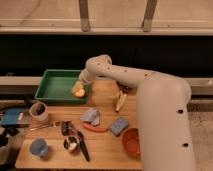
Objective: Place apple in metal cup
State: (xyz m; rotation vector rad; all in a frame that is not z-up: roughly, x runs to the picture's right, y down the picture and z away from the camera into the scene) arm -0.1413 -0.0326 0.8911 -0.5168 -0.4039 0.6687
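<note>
The apple (pixel 78 90) is small, round and yellow-orange and lies in the right end of the green tray (pixel 54 86). My gripper (pixel 81 83) is right over the apple at the tray's right edge, at the end of the white arm (pixel 130 80). The metal cup (pixel 70 144) is small and shiny with a dark inside and stands near the table's front left, well away from the gripper.
A light blue cup (pixel 39 147) stands at the front left, and a white mug (pixel 39 112) holding utensils at the left. A carrot (pixel 95 128), banana (pixel 119 100), blue cloths (pixel 91 116), a blue sponge (pixel 119 125), an orange bowl (pixel 131 141) and a dark utensil (pixel 82 146) lie on the wooden table (pixel 105 152).
</note>
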